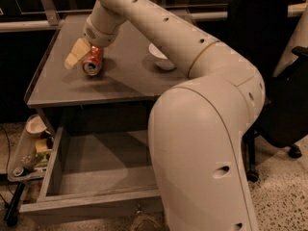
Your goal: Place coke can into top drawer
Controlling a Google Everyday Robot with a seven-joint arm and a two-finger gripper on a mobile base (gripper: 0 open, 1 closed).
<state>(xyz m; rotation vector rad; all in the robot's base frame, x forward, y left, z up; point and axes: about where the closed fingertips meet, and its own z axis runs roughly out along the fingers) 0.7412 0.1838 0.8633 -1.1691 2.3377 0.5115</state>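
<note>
The coke can (92, 61) is red with a silver end facing me. It lies on its side on the flat grey cabinet top (120, 83), at the left. My gripper (79, 57) reaches down from the long white arm and sits right at the can's left side, touching or nearly touching it. The top drawer (91, 200) is pulled out below the cabinet top. It is wide, shallow and grey, nothing shows inside it, and its small knob (139, 209) is at the front centre. My arm's large white body hides the drawer's right part.
A white bowl (161, 59) stands on the cabinet top right of the can. A low cart (26, 153) with cups and clutter stands left of the drawer. A black office chair (279, 81) is at the right. The floor is speckled.
</note>
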